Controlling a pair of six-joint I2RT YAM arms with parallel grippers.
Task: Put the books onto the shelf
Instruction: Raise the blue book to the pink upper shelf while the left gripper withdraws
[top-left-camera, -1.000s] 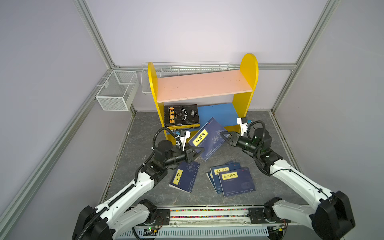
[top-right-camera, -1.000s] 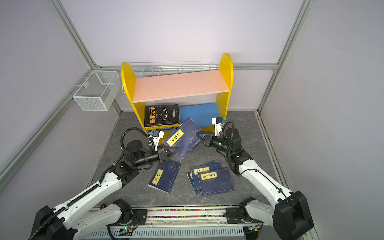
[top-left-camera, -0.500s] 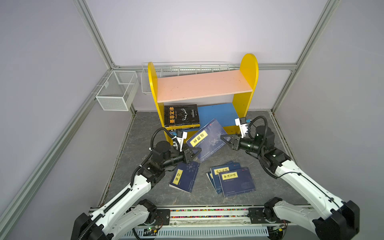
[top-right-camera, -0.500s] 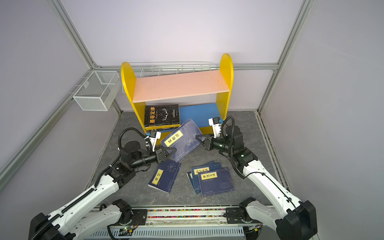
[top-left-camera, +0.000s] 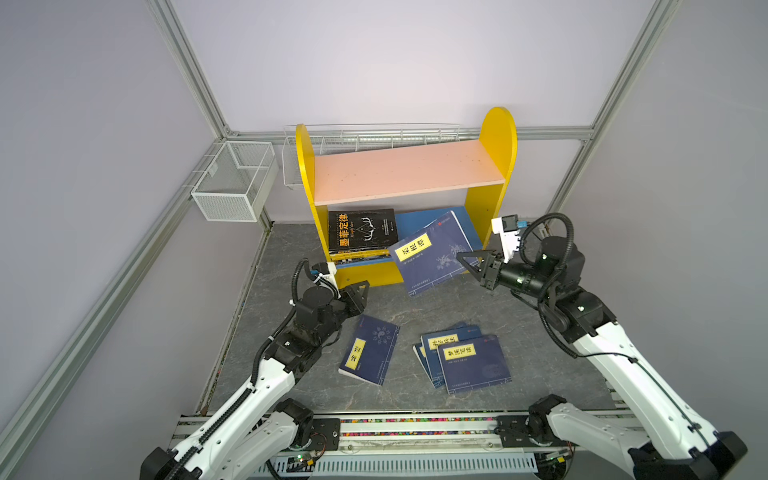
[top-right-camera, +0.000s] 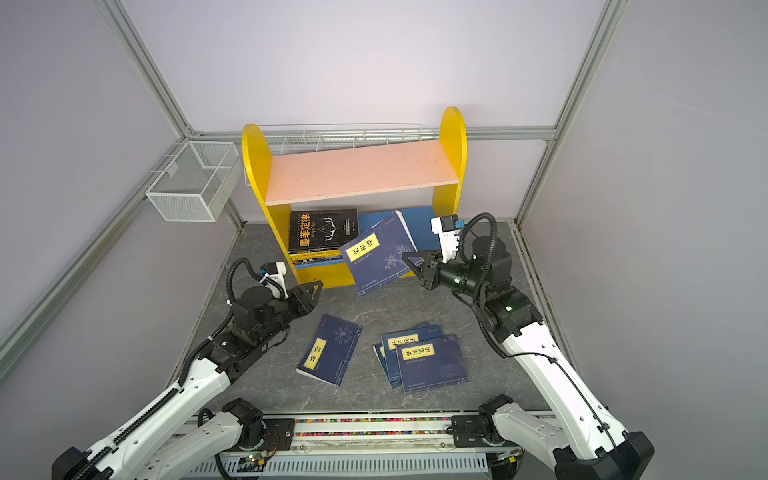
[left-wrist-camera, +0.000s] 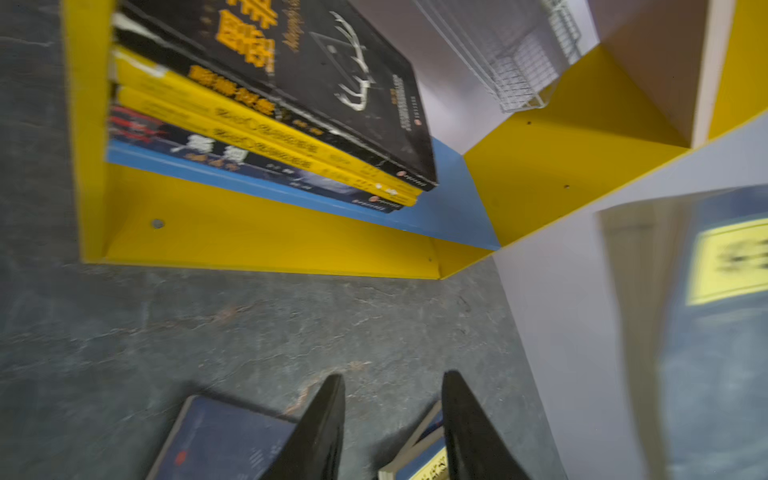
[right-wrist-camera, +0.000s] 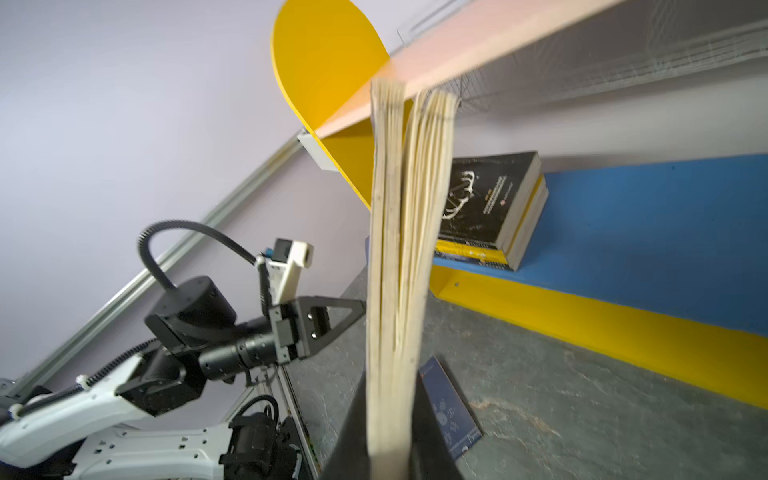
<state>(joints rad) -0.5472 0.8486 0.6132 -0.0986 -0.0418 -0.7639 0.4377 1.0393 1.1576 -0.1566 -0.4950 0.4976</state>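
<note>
— While the right pincer (top-left-camera: 465, 262) is clamped on it, where does the navy paperback with a yellow title label (top-left-camera: 432, 253) sit?
— It's pinched at one side edge. The rest sticks out away from the pincer, tilted, across the front edge of the small two-tier shelf with yellow round-topped sides (top-left-camera: 496, 137). Its upper corner is over the blue lower board (top-left-camera: 415, 220) and its lower corner is out over the grey marbled desk (top-left-camera: 415, 309). Can't tell if it touches the desk.
— Left pincer (top-left-camera: 362, 289)?
— Jaws apart, nothing between them. It's low by the shelf's front left corner, well apart from the held book.
— Do the wrist views add anything?
— Right wrist shows the cream page edges (right-wrist-camera: 399, 249), slightly fanned between black fingers, with the cover hidden. Left wrist shows the gap between its fingertips (left-wrist-camera: 328, 415) and the spines of the stack on the lower board. That's a black book with orange characters (left-wrist-camera: 332, 83) on top, then two yellow spines and a dark one. The held book is just a blur there. Both top views give that stack's top cover and the yellow spines under it.
— How does the held book look?
— Thin, navy, with a pale branch-like drawing and a small red mark at one corner.
— Other books?
— A single navy paperback (top-left-camera: 370, 349) and a fanned pile of navy paperbacks (top-left-camera: 473, 363) lie flat towards the desk's front edge.
</note>
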